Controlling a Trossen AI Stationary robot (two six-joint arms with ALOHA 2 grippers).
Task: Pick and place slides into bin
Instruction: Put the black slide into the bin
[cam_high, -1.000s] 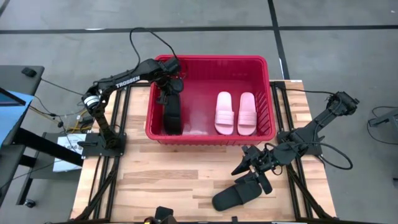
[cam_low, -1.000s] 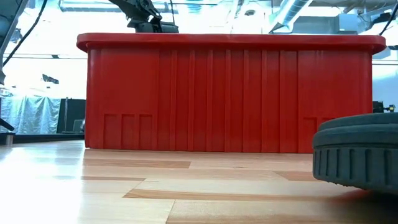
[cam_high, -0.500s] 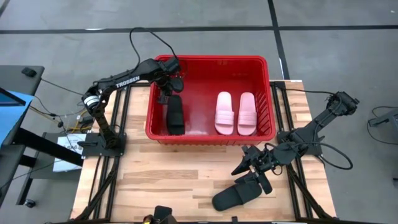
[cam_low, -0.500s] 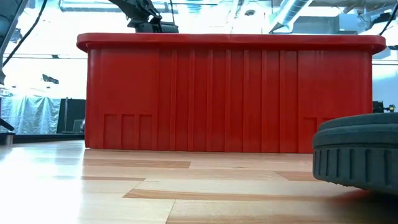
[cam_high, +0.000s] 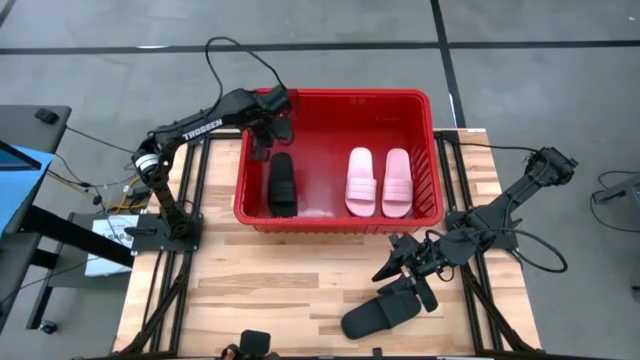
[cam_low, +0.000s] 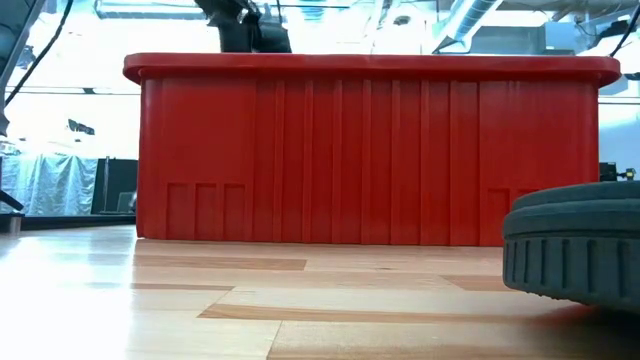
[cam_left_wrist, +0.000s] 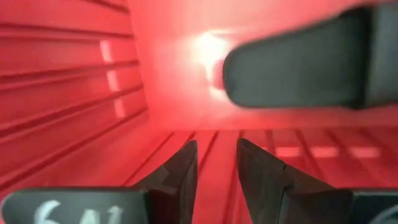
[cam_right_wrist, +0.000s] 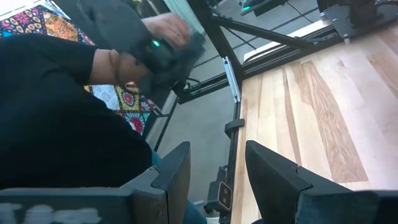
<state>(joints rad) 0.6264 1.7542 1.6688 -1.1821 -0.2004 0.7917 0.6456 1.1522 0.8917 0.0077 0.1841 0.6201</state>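
The red bin stands at the table's far middle and fills the low view. In it lie two pale pink slides side by side and one black slide, flat on the bin's floor. The second black slide lies on the table at the near right; its sole shows in the low view. My left gripper hovers over the bin's far left part, open and empty; the black slide in the bin lies ahead of its fingers. My right gripper is open and empty, high above the table, beside the slide there.
The wooden table lies bare at the near left and in front of the bin. A person in black holding a device is beyond the table's edge in the right wrist view. Metal frame rails run along both table sides.
The black slide in the bin has come away from my left gripper and settled flat on the bin's floor. My left gripper has gone up and toward the table's far edge, away from it. My right arm has kept still.
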